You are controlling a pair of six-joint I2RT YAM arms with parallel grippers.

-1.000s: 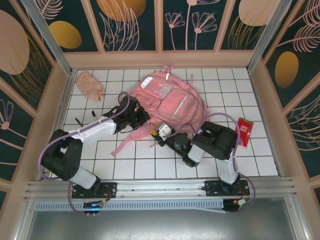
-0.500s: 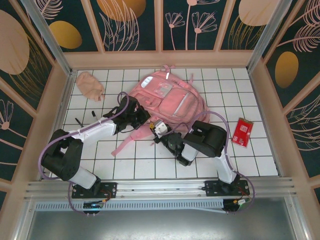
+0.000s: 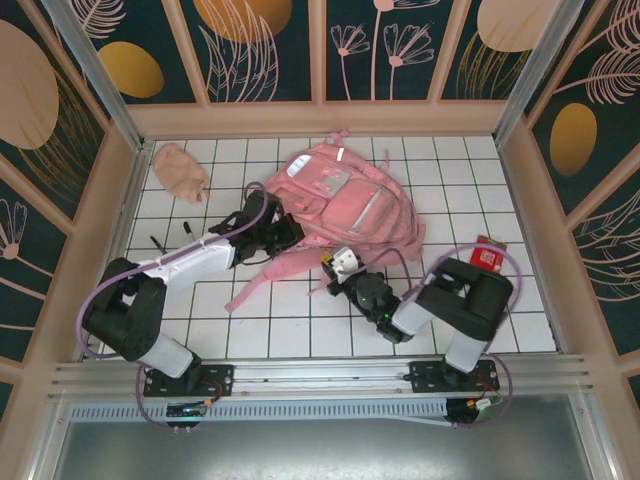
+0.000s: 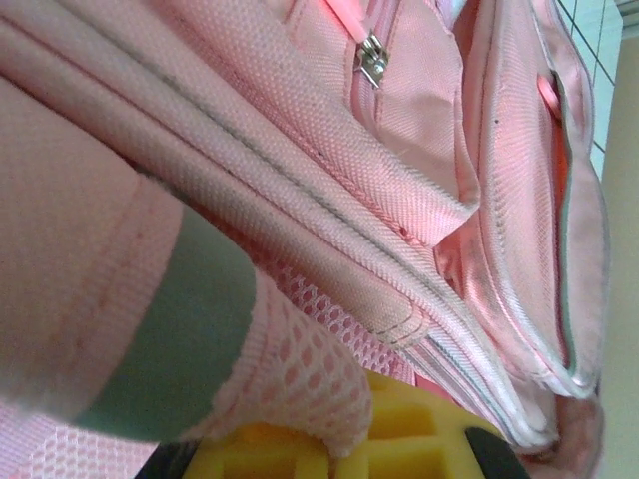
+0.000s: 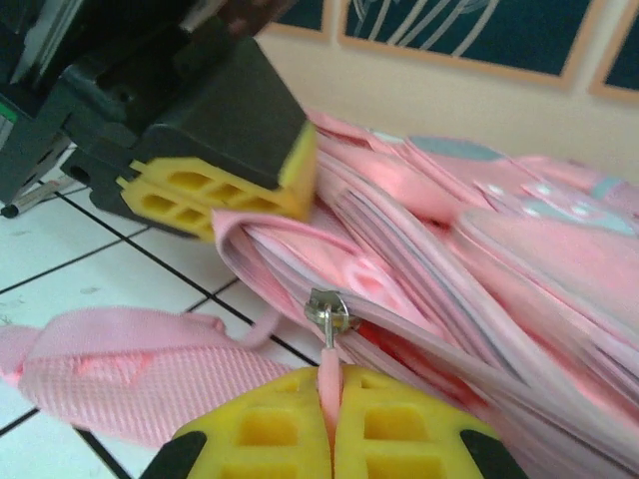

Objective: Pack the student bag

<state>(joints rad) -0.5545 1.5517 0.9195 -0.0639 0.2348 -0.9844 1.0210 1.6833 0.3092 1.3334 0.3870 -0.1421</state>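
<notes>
here, right gripper (image 5: 329, 424) pinches zip pull (image 5: 326, 317); left gripper (image 5: 222, 198) clamps student bag (image 3: 345, 195).

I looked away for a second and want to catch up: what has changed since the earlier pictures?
The right claw closed on the student bag's pink zip pull and shifted slightly right, its elbow swinging out right, toward the red packet. Unchanged: the left claw stays shut on the bag's edge; the peach pouch lies at the far left.
</notes>
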